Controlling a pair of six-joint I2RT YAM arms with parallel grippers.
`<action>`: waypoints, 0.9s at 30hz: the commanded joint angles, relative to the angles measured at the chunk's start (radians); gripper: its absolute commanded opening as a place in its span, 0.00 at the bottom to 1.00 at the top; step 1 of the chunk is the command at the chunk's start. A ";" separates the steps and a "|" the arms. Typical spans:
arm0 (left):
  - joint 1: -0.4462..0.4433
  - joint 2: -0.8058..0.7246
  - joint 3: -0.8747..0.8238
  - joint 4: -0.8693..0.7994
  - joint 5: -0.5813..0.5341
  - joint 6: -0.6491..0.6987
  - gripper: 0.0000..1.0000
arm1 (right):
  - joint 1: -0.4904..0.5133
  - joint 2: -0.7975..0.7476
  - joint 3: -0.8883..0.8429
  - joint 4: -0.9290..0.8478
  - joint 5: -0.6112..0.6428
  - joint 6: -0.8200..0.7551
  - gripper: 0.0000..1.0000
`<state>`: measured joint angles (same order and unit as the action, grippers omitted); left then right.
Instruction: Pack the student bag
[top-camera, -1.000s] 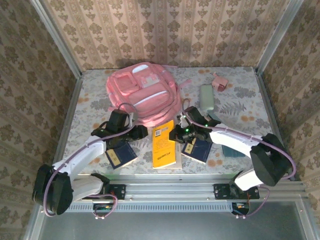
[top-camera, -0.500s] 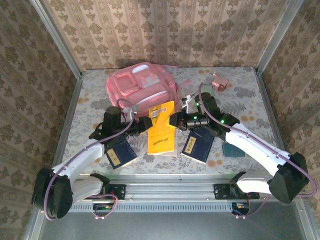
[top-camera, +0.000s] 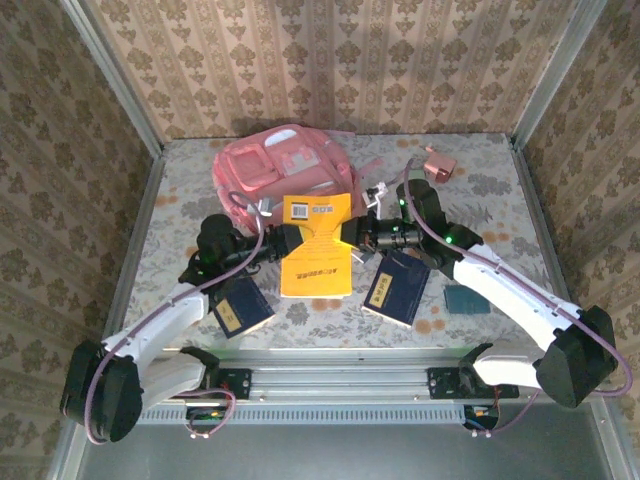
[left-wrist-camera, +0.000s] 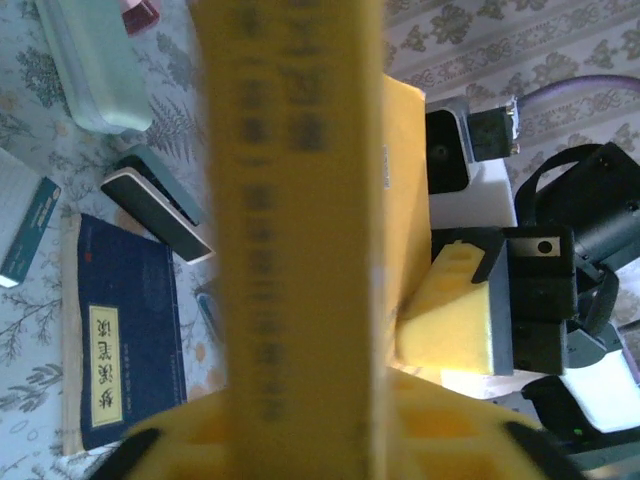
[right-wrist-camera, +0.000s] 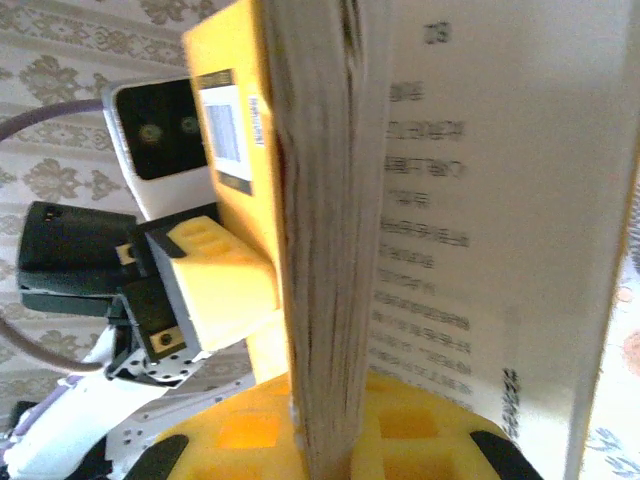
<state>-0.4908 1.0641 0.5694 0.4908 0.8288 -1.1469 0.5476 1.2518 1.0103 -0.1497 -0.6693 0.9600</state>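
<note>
**Top external view**
- Left claw (top-camera: 283, 243): clamped on the left edge of a yellow book (top-camera: 315, 250).
- Right claw (top-camera: 352, 236): clamped on the opposite edge of the same book. The book hangs between the two claws with its cover and barcode label facing up.
- Student bag (top-camera: 285, 165): pink, lying on the floral table (top-camera: 180, 200) just beyond both claws. The book's far edge overlaps it from this angle.
- Blue book (top-camera: 240, 308): flat on the table, on the near side of the left claw.
- Second blue book (top-camera: 395, 287): flat, on the near side of the right claw.
- Small pink box (top-camera: 438, 163): beyond the right claw, well apart.
- Teal item (top-camera: 466, 298): nearer than the right claw, on its outer side.

**Left wrist view**
- Left claw (left-wrist-camera: 300, 440): its yellow fingers (left-wrist-camera: 440, 430) sit either side of the book's spine (left-wrist-camera: 300, 200). The lettering on the spine is blurred.
- Right claw's yellow finger (left-wrist-camera: 455, 310): pressed against the far cover.
- Below the claw: the second blue book (left-wrist-camera: 125, 340) with gold characters, a mint pencil case (left-wrist-camera: 95, 60), and a dark flat object (left-wrist-camera: 160, 205) between them that I cannot identify.

**Right wrist view**
- Right claw (right-wrist-camera: 330, 440): closed on the book's page block (right-wrist-camera: 320, 250), with a printed page (right-wrist-camera: 480, 200) fanned out to one side.
- Left claw's yellow finger (right-wrist-camera: 215, 275): touching the yellow cover at the book's far end.
</note>
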 joint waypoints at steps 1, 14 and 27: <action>-0.003 -0.045 0.024 0.039 0.019 0.031 0.09 | -0.007 -0.010 0.051 -0.114 0.084 -0.105 0.37; -0.033 -0.049 0.079 0.100 -0.016 0.016 0.00 | -0.005 0.038 -0.126 0.289 -0.040 0.080 0.91; -0.051 -0.054 0.129 -0.118 0.018 0.133 0.27 | -0.035 0.015 -0.066 0.176 -0.130 -0.041 0.08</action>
<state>-0.5312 1.0451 0.6216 0.3988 0.7872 -1.0946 0.5316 1.2861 0.8932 0.1566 -0.7719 1.0153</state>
